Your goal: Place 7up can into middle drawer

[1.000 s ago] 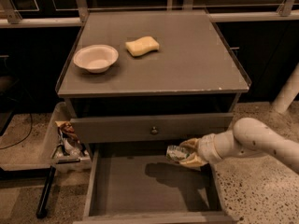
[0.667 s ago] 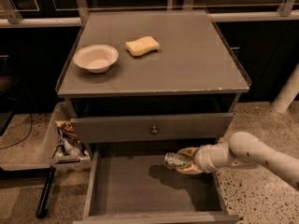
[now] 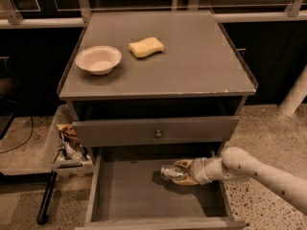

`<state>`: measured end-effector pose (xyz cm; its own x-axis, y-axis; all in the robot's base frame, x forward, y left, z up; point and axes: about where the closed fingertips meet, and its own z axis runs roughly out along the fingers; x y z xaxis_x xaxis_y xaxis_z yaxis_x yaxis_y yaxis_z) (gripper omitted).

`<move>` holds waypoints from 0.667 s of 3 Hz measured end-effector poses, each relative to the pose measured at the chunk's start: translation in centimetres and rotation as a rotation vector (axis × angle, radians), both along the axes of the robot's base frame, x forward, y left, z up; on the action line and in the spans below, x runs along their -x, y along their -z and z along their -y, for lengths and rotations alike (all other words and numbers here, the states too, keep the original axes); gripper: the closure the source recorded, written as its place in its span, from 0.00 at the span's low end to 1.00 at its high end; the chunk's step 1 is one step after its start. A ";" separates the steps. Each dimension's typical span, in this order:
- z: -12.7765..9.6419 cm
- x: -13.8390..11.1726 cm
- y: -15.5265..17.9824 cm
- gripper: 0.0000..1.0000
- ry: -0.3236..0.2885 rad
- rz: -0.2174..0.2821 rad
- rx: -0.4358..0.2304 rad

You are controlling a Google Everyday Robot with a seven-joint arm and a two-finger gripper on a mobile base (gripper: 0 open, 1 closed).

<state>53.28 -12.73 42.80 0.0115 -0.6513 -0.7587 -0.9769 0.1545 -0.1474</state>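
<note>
Change: the hand (image 3: pixel 183 173) with the 7up can (image 3: pixel 169 171) has sunk lower and a little to the left, deeper into the middle drawer (image 3: pixel 129 195).
Far left, floor: a pale bin (image 3: pixel 52 143) holding crumpled wrappers stands against the side of the table (image 3: pixel 201 66); a black pole (image 3: pixel 48 200) leans down just in front of it.
Table, left part: a white bowl (image 3: pixel 98 60) sits upright.
Table, next right: a yellow sponge (image 3: pixel 146 47) lies near the bowl, a little further back, not touching it.
Under the table top: a grey drawer front (image 3: pixel 120 132) with a small round knob (image 3: pixel 158 133) hangs above the open drawer.
Middle drawer: pulled out, grey floor bare on its left half.
7up can: lies on its side inside the drawer, right of centre, one end pointing left, a shadow under it; whether it touches the floor cannot be told.
Hand: clenched around the can's right end.
Arm (image 3: pixel 259 171): white, reaches in from the lower right across the drawer's right wall.
</note>
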 end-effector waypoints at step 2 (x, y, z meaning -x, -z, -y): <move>-1.3 0.8 2.9 0.83 -0.040 -0.012 0.028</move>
<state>52.46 -11.40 39.91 0.0288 -0.6712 -0.7407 -0.9841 0.1110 -0.1389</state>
